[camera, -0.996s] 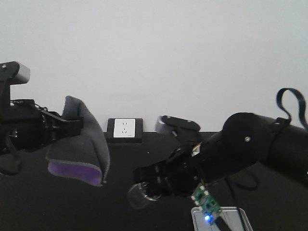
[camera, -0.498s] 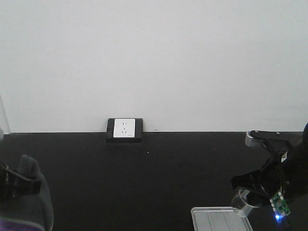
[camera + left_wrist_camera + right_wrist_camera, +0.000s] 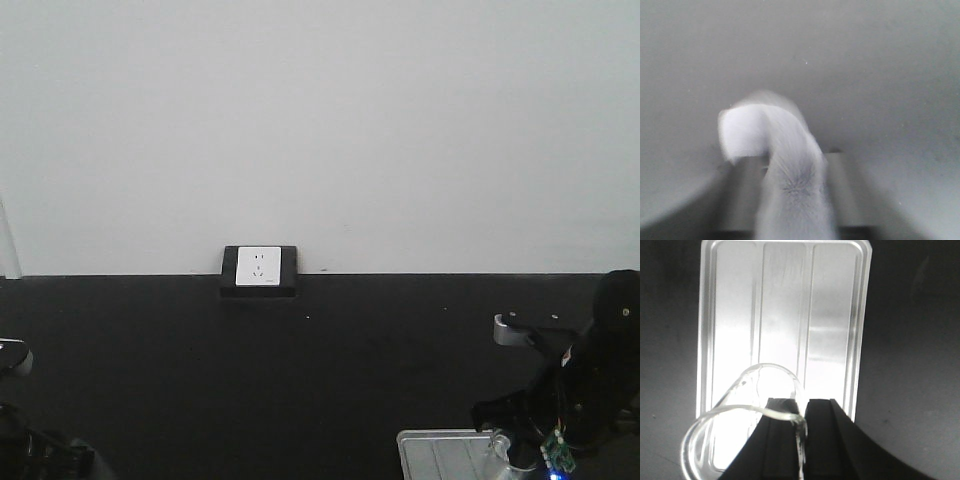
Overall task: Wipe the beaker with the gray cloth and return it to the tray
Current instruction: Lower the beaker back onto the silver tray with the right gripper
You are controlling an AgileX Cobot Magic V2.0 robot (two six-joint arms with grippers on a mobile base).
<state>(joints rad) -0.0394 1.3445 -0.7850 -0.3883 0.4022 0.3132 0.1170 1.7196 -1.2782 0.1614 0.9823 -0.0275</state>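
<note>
Left: the left gripper sits low at the near left corner of the black tabletop, its jaws closed on the gray cloth. The cloth rises between the jaws and folds over to the left. The left wrist view is blurred, and no beaker or tray appears in it.

Centre: a wall socket marks the back edge of the table, well apart from both arms.

Right: the right gripper is clamped on the glass wall of the beaker, one finger on either side of the rim. In the right wrist view the beaker's mouth opens toward the camera. The tray lies directly ahead of this gripper, and its long axis runs straight away from the fingers. The beaker overlaps the near left part of the tray floor. The pictures do not show whether its base touches the metal.

Governing relation: the right arm is at the tray and the left arm is well apart from it. Judged from this, wiping is done and placement needs only a short descent over the tray, then a release.
</note>
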